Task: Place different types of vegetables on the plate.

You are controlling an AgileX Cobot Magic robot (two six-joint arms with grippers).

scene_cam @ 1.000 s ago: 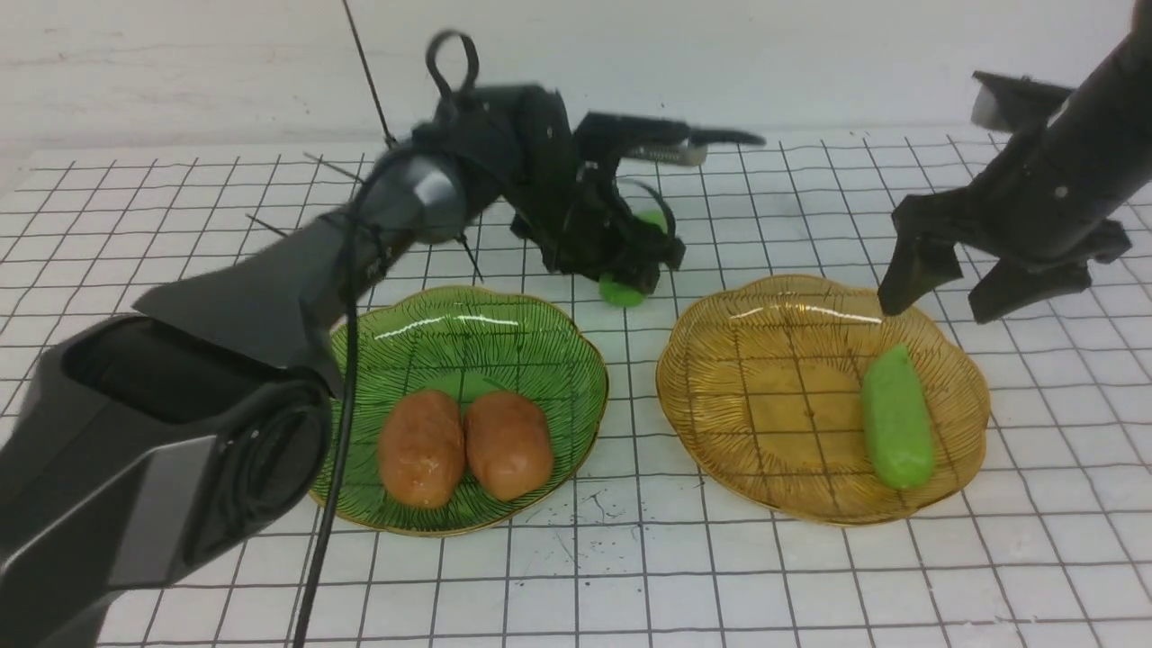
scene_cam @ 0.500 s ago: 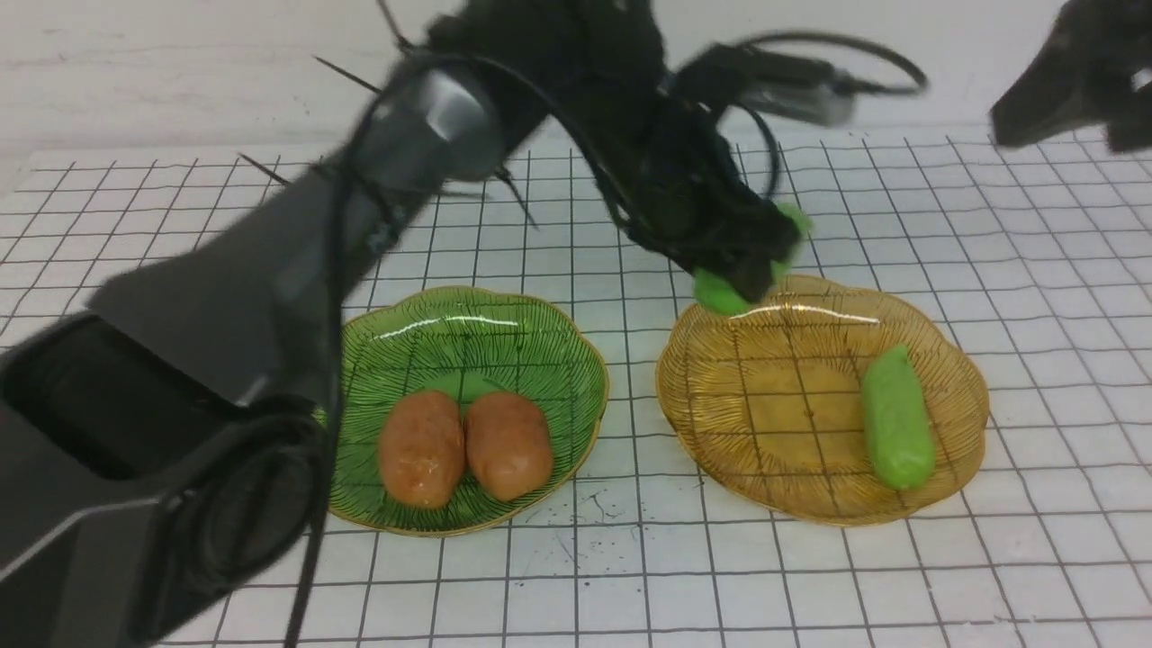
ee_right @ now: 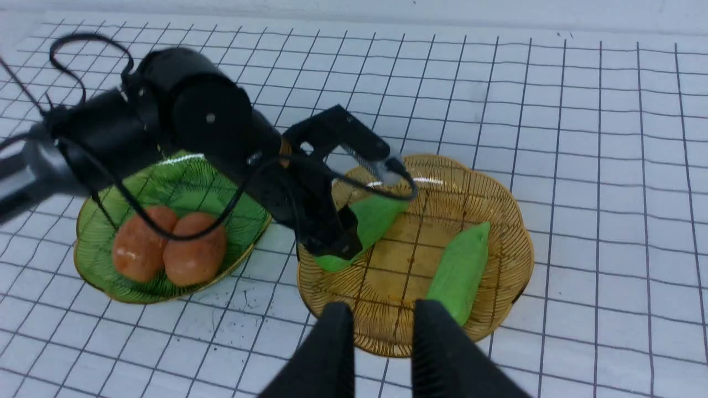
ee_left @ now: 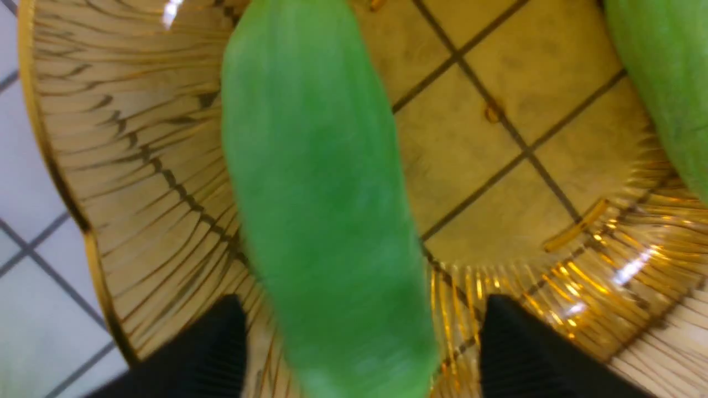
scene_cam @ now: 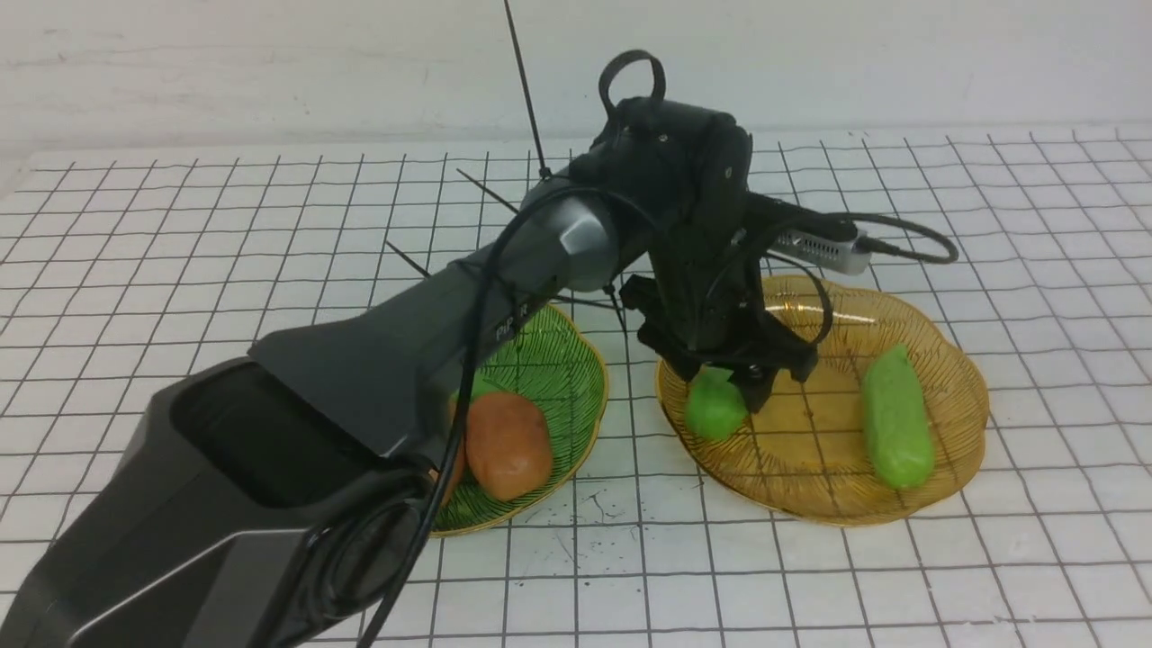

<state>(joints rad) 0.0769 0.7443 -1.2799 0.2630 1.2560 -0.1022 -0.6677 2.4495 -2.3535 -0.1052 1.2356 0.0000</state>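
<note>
Left arm (scene_cam: 378, 360) hides most of 1 potato (ee_right: 137, 249) on the green plate (scene_cam: 558, 360).
Right gripper (ee_right: 381, 309) nearly pressed together, empty; left gripper (ee_left: 359, 309) spread, blurred cucumber (ee_left: 321, 193) untouched between its fingers, in the amber plate's (scene_cam: 954, 423) left part; 2nd cucumber (scene_cam: 895, 418) right.

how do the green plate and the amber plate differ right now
The green plate is green, holding two potatoes; the amber plate is golden, holding two cucumbers. The left gripper hovers open over the amber plate, no gripper over the green plate. Both are ribbed with scalloped rims.
</note>
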